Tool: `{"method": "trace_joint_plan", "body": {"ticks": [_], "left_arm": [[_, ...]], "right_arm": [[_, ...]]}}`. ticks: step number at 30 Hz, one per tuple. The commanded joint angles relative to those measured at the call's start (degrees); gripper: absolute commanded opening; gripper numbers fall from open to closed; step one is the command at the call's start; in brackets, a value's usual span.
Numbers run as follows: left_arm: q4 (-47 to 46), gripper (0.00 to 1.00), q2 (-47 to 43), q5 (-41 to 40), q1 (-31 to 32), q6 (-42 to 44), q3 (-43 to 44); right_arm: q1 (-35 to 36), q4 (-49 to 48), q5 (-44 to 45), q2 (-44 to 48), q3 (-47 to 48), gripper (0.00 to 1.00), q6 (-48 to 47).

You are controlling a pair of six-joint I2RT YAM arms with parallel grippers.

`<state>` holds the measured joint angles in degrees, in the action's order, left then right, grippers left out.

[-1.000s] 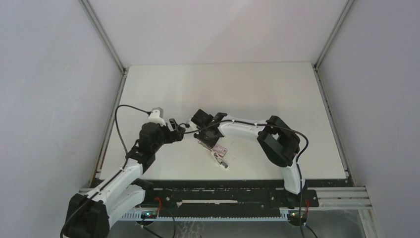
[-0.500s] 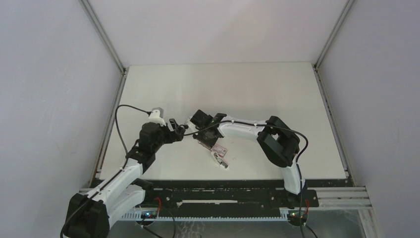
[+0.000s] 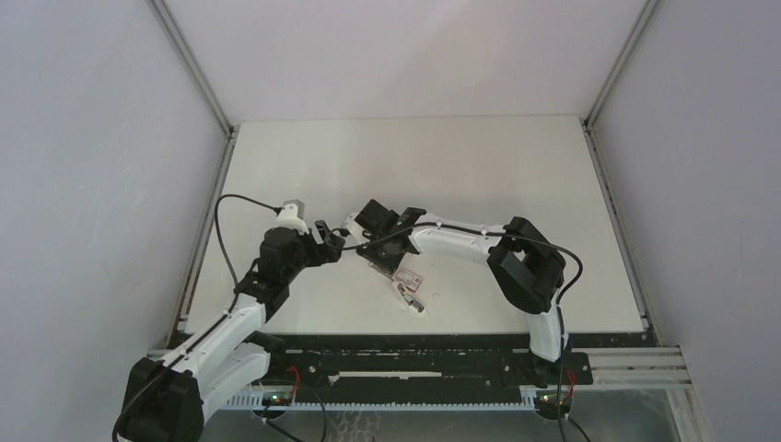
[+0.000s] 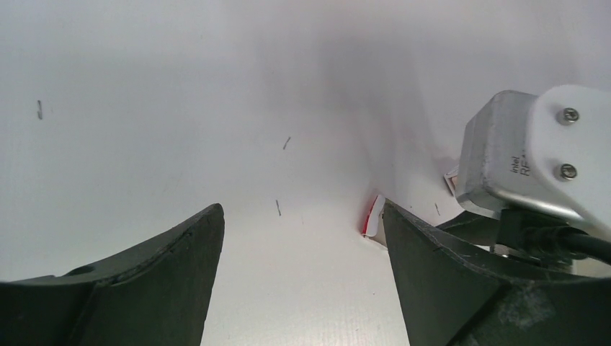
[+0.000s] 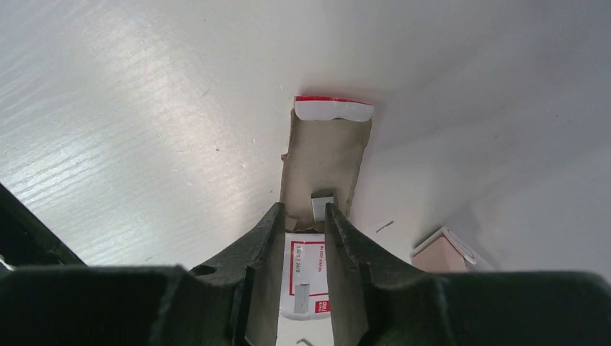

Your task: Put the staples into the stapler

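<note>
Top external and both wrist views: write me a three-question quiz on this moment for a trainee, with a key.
1. True or false: the left gripper is holding a strip of staples.
2. In the right wrist view, the staple box has an open flap edged in: A blue, B red, C green.
3. Fill in: loose staples lie scattered on the ___ below the left gripper.
Key: 1 false, it is open and empty. 2 B. 3 table.
</note>
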<state>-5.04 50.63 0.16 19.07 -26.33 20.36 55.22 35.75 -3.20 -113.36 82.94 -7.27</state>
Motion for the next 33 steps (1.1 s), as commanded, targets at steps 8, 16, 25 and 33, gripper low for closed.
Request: {"method": "trace_joint_plan", "body": {"ticks": [8, 16, 25, 33], "left_arm": [[-1.6, 0.85, -0.2, -2.6, -1.0, -0.3, -1.5], [-1.6, 0.86, -1.1, -2.6, -2.3, -0.6, -1.9], [-1.2, 0.86, -1.3, -3.1, -2.8, -0.8, -2.0], [-1.2, 0.86, -1.6, -3.1, -2.9, -0.7, -2.1]], "right_arm": [[-0.2, -0.9, -0.7, 0.8, -0.4, 0.26, -1.9], [-0.5, -1.0, -0.7, -0.5, -0.8, 0.26, -2.3], [-0.9, -1.3, -0.4, -1.4, -0.8, 0.26, -2.4], [-1.0, -1.5, 0.5, -1.4, -0.8, 0.26, -2.7]]}}
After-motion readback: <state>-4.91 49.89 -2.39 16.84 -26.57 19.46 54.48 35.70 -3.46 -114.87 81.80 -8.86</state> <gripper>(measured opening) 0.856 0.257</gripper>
